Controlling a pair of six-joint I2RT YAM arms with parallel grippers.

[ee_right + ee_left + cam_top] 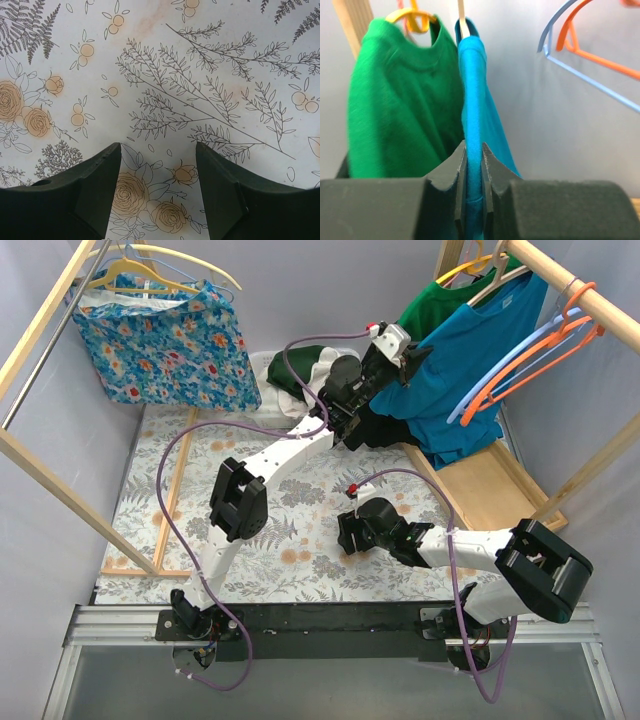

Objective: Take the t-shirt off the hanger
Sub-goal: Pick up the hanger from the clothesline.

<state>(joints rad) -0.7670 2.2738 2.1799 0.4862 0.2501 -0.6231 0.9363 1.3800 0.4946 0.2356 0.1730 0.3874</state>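
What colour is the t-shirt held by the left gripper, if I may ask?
The t-shirt is blue; left wrist view.

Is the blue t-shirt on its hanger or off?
On: the blue t-shirt hangs from its hanger while the left gripper pinches it near the shoulder.

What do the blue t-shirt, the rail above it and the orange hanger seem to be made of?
Blue t-shirt: soft knit cloth, probably cotton; matte, drapes in folds. Rail: bare pale wood, unpainted. Orange hanger: thin smooth rod, plastic or coated wire; cannot tell which.
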